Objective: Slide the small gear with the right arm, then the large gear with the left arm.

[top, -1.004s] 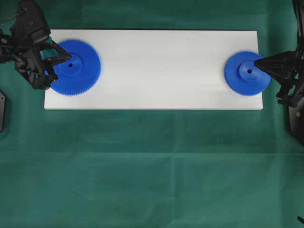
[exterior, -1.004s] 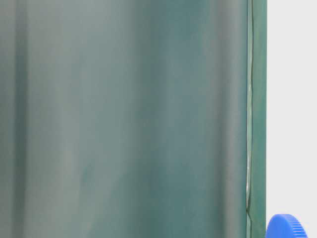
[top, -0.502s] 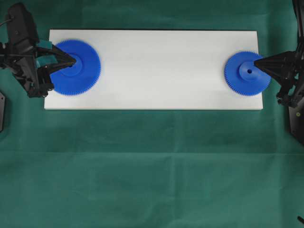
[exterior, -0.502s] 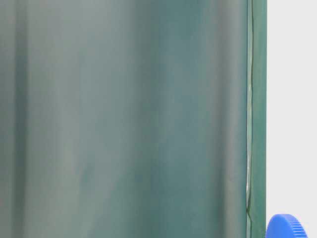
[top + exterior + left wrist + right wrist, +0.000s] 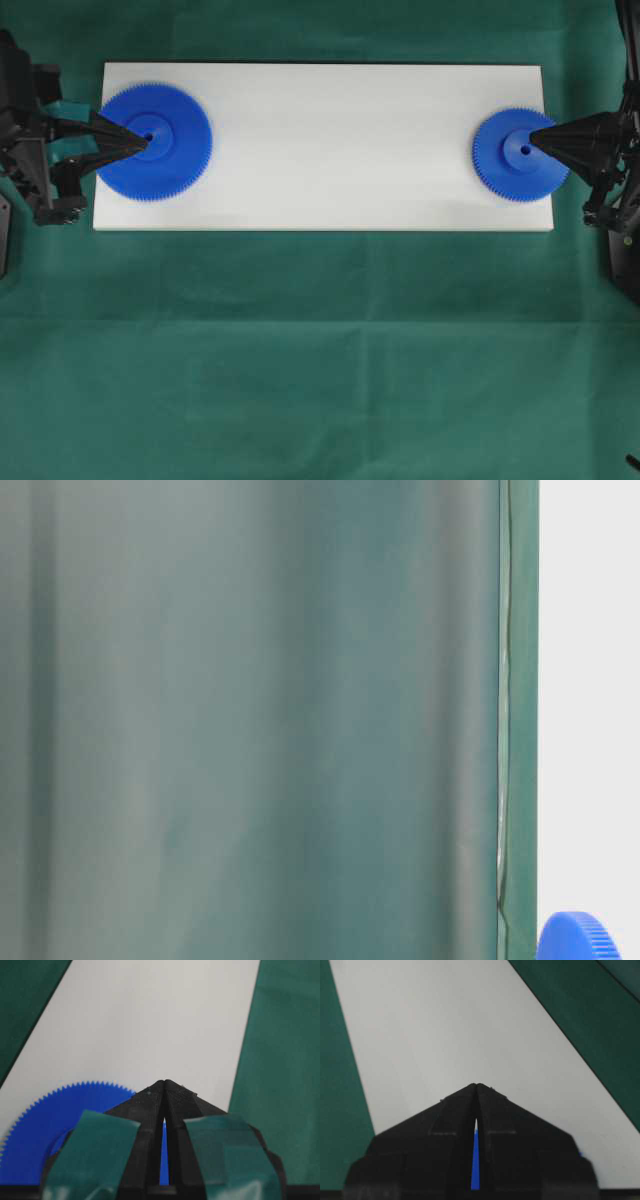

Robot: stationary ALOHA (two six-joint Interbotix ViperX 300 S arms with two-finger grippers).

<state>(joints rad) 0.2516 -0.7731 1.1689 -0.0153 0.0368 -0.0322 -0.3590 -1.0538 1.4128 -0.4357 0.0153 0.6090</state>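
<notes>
**Both grippers clenched, tips set over the gear hubs**

A white board [image 5: 330, 150] is being seen lying on a green cloth [image 5: 320, 350] in the overhead view. The large gear [image 5: 155, 128] is being seen lying flat at the 9 o'clock end of the board, its teeth close to the board's edge. The small gear [image 5: 520, 154] is being seen lying flat at the 3 o'clock end, well apart from the large gear.

The left gripper [image 5: 143, 139] is being brought in from 9 o'clock, its point being held over the large gear's hub, just beside the centre hole. In the left wrist view the fingers [image 5: 145, 1110] are being pressed together at the tip, nothing being gripped; teal patches [image 5: 92, 1155] are being seen behind them, and the large gear [image 5: 55, 1120] is being seen beneath and towards 8 o'clock. Whether the tip is touching the hub cannot be told.

The right gripper [image 5: 534, 136] is being brought in from 3 o'clock, its point being held at the small gear's hub near the centre hole. In the right wrist view the fingers [image 5: 455, 1120] are being held clenched to a point with nothing between them, a sliver of blue being seen through the slit. Contact with the hub cannot be confirmed.

In the table-level view a toothed blue gear edge [image 5: 578, 938] is being seen on the board.
</notes>
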